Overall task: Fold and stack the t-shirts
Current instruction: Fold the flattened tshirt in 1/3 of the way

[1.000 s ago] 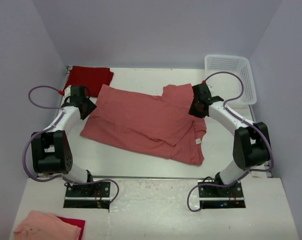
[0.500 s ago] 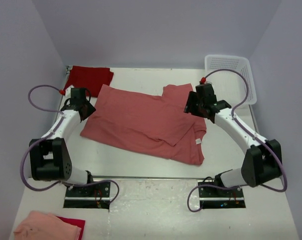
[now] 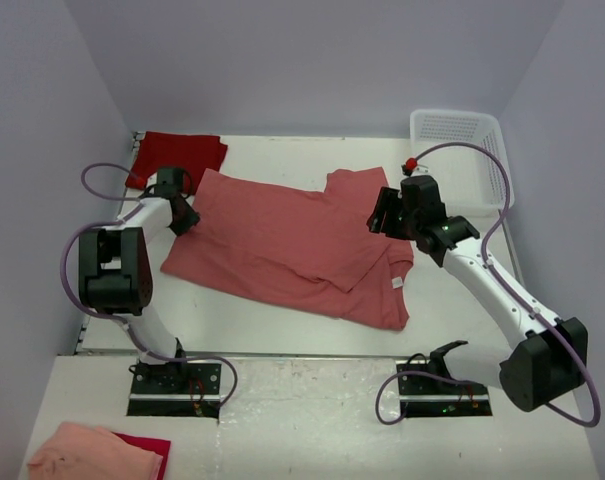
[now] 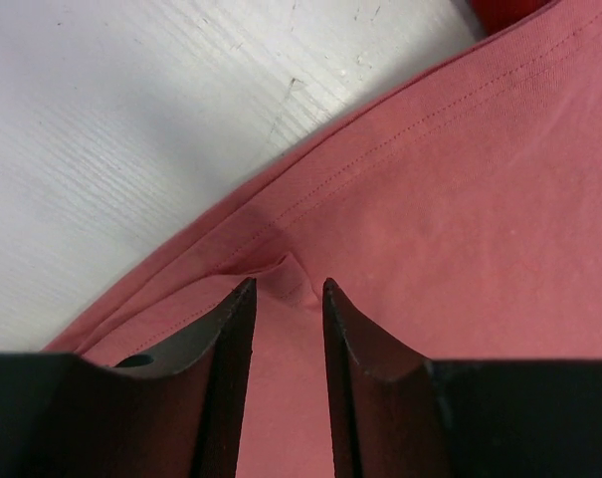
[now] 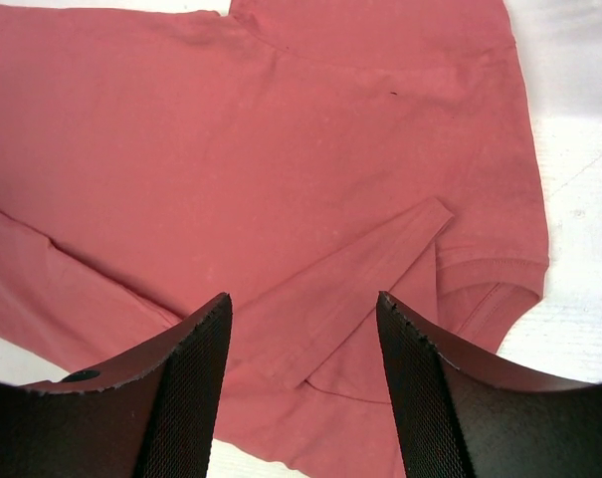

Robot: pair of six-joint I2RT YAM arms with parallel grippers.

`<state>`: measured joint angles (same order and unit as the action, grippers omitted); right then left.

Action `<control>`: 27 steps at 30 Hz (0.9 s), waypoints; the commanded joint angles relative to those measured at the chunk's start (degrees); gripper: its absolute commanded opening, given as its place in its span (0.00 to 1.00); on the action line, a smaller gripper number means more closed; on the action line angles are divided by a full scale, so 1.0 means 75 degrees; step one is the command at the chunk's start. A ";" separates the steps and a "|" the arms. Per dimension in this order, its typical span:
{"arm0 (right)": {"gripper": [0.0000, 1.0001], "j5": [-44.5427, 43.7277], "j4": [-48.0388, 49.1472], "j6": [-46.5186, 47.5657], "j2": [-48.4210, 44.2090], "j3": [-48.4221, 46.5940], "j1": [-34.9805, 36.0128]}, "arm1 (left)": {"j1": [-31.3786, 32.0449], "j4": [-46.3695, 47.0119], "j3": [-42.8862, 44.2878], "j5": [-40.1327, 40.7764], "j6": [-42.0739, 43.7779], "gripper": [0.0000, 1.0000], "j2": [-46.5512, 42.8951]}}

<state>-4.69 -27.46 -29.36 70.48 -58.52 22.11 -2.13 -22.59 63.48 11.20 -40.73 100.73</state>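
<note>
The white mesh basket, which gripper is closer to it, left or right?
Right. The right gripper is over the salmon shirt at its sleeve end, just left of the basket. The left gripper is at the shirt's opposite edge, across the table from it.

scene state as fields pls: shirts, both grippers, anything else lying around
salmon t-shirt: spread in the middle, partly folded over itself
crimson t-shirt: compact pile, far left corner
left gripper: jaws narrowly apart, pucker of salmon hem between the tips
right gripper: open, over the salmon t-shirt, empty
basket: far right corner
peach cloth: near left corner
</note>
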 commanded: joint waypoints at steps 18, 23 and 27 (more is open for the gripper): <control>0.61 0.0039 0.0205 -0.0010 -0.0303 0.0139 -0.0006 | 0.0061 -0.0246 0.0324 0.0428 0.0005 0.33 0.0304; 0.61 0.0027 0.0170 -0.0010 -0.0245 0.0174 0.0005 | 0.0061 -0.0234 0.0383 0.0475 -0.0007 0.27 0.0433; 0.61 0.0039 0.0146 -0.0080 -0.0058 0.0244 -0.0006 | 0.0061 -0.0234 0.0371 0.0510 -0.0030 0.10 0.0433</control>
<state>-4.54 -27.38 -29.52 69.38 -57.45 22.11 -2.11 -24.51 65.14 13.30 -40.95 104.14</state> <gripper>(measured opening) 0.612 0.131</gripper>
